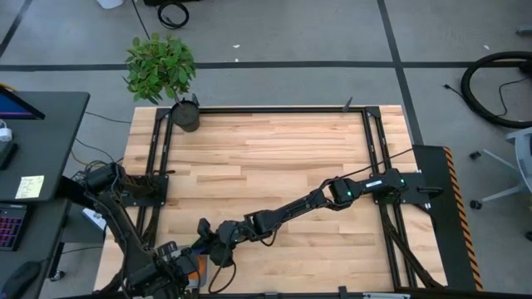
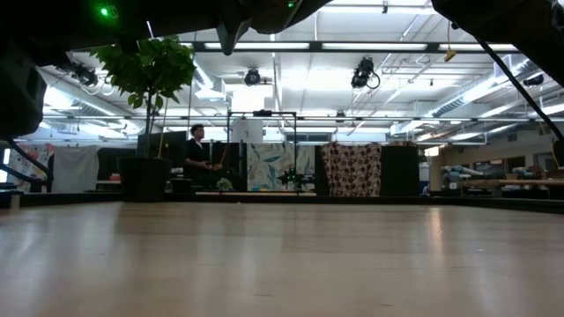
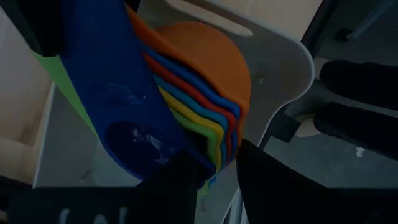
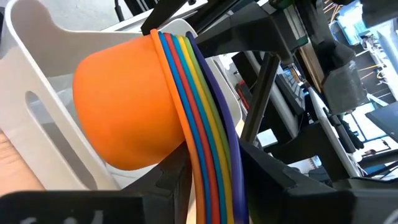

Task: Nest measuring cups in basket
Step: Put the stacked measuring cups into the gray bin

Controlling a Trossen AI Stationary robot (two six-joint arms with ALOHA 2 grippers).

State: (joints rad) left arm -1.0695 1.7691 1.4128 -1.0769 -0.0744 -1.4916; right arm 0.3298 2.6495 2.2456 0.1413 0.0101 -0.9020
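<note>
Here the cups (image 4: pixel 161 106) are already nested into one stack, orange outermost, and the stack hangs over the basket (image 4: pixel 37 118) at the table's near left corner. The left gripper (image 3: pixel 217 165) pinches the rims and the right gripper (image 4: pixel 214 168) holds the handles. Next, I think, the stack must go down gently into the basket before release. No writing can be read.
</note>
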